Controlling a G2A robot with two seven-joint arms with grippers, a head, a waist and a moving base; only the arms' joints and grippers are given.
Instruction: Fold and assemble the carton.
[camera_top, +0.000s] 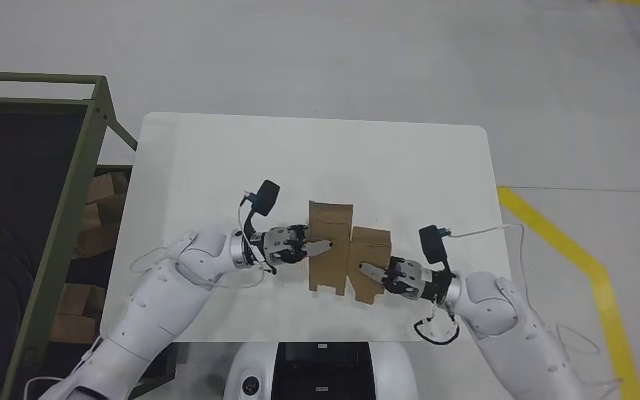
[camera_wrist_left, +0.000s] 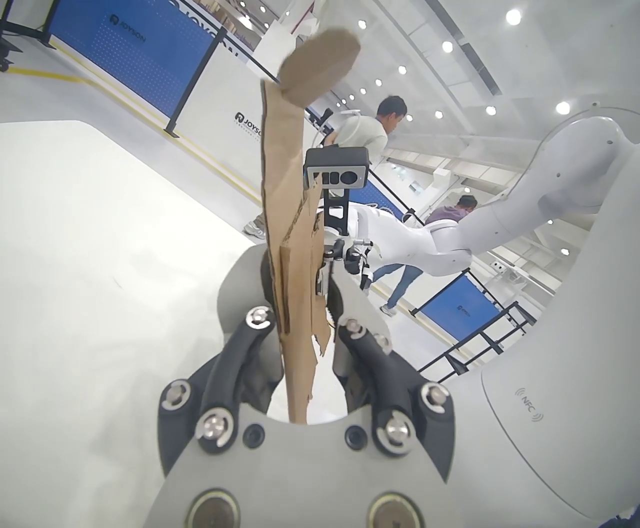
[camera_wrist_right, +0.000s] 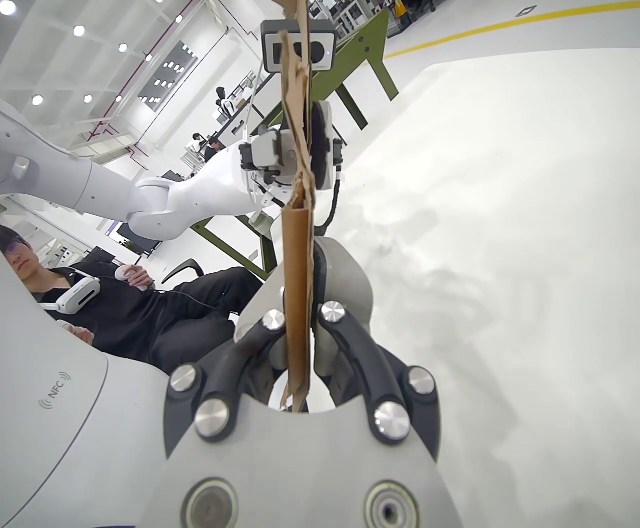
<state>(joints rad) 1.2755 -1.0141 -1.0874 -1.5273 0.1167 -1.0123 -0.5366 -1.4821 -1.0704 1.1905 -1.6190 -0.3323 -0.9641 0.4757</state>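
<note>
The carton (camera_top: 335, 250) hangs between the two arms over the near middle of the white counter (camera_top: 200, 170). It is a flattened brown cardboard sleeve with its broad face turned up toward the top view. It seems lifted clear of the counter, though I cannot tell for sure whether a lower edge touches it.

The left gripper (camera_top: 312, 244) takes the side with the taller panel, and the right gripper (camera_top: 368, 270) takes the opposite side, where the panel is shorter. Each wrist view meets the cardboard edge-on. The left fingers (camera_wrist_left: 240, 295) sit loosely on either side of the sheet, with the layered edge and a loose flap running out past them. The right fingers (camera_wrist_right: 345, 285) are clamped tight on their edge, and the board runs straight out from between them toward the other gripper.

Holding opposite edges firmly would probably keep the sleeve taut and level. From there the arms could press toward each other and bow the flat layers apart into a tube. By that reading the assembly is at an early stage, with no panel squared and no flap tucked.
</note>
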